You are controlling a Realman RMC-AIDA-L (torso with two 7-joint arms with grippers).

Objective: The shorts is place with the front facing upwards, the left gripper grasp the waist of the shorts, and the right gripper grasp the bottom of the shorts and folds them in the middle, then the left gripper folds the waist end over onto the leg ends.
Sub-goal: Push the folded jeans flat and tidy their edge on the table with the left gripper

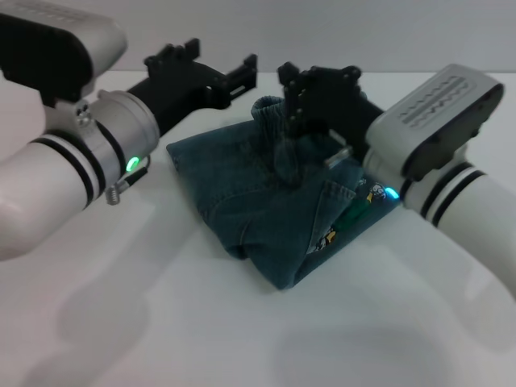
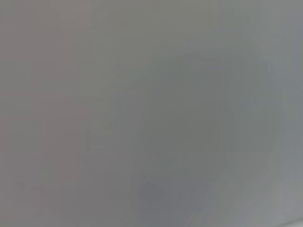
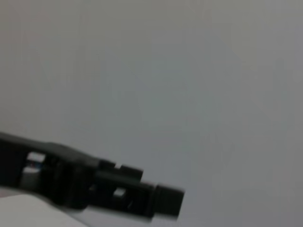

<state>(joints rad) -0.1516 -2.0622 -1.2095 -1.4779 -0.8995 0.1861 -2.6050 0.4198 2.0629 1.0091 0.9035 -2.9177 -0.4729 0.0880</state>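
L pincer (image 1: 230, 68) open, raised at far left; R pincer (image 1: 294, 105) nearly level, clamped.

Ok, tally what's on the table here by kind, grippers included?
Shorts: 1, blue denim, folded
Grippers: 2, left gripper beyond the shorts' far left corner, right gripper over their far edge
Table: 1, white
Total: 4

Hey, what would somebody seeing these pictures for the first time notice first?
Probably the dark denim shorts, folded into a bundle in the middle of the white table. The right gripper is shut and empty above the bundle's far side. The left gripper hovers open beside it, off the cloth.
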